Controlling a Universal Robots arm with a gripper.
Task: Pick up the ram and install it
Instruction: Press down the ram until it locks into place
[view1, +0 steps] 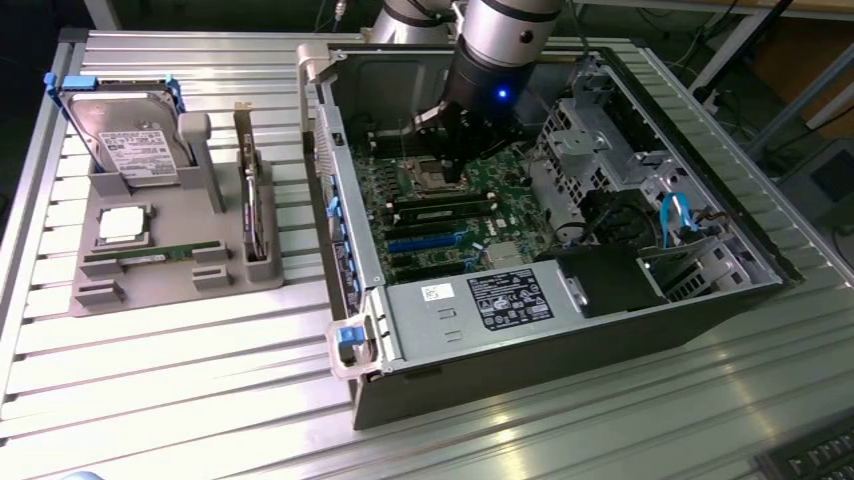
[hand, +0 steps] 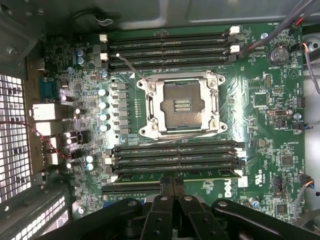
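Note:
The ram (hand: 210, 174), a thin green stick, lies along the memory slot nearest my gripper, just below the CPU socket (hand: 180, 106) on the motherboard (hand: 270, 150). My gripper (hand: 172, 186) is shut, its two black fingers pressed together with nothing between them. Their tips sit right over the middle of the stick; I cannot tell whether they touch it. In the exterior view the gripper (view1: 451, 178) reaches down into the open computer case (view1: 400, 340) over the board. An identical second green stick (view1: 154, 255) rests on the grey holder tray (view1: 174, 290) at the exterior view's left.
The tray also carries a hard drive (view1: 127, 140) and a CPU chip (view1: 123, 224). Black memory slots (hand: 170, 47) lie beyond the socket. Inside the case are a power supply (view1: 507, 298), drive cages (view1: 587, 135) and blue cables (view1: 674, 215). Case walls close in around the board.

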